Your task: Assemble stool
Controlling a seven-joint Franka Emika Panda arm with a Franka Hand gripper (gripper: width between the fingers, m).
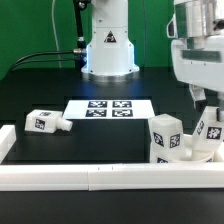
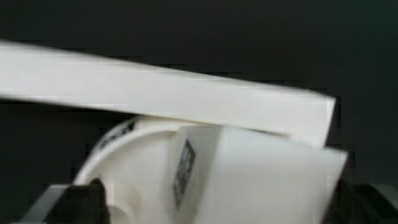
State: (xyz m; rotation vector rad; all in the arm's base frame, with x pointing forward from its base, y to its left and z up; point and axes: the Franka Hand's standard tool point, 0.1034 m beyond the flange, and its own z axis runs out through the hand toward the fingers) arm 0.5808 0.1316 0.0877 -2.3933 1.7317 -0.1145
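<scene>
Along the exterior view's left edge runs a white side rail [image 1: 8, 140], and just inside it a loose leg [image 1: 45, 122] lies on its side on the black tabletop, tagged block end showing. It is right by the marker board's near left corner. A long front rail [image 1: 100, 178] crosses the near edge.

In the middle the marker board [image 1: 110, 108] lies flat, with the robot's white base [image 1: 108, 45] behind it.

Over on the right is the stool in the making. Two legs stand close behind the front rail, the nearer leg [image 1: 165, 135] just beside the farther leg [image 1: 208, 128], which leans to the right, tagged blocks on top. What they stand in is too low behind the rail for me to make out.

The arm [image 1: 195, 45] hangs over that right-hand pair, its jaws down around the farther leg's top. In the wrist view the dark fingertips [image 2: 68, 203] sit far out at either side, so the jaws stand wide apart, astride a blurred white tagged part [image 2: 214, 170]. I can't see either pad pressing on it. A long white piece [image 2: 160, 85] crosses beyond it, too blurred to name.
</scene>
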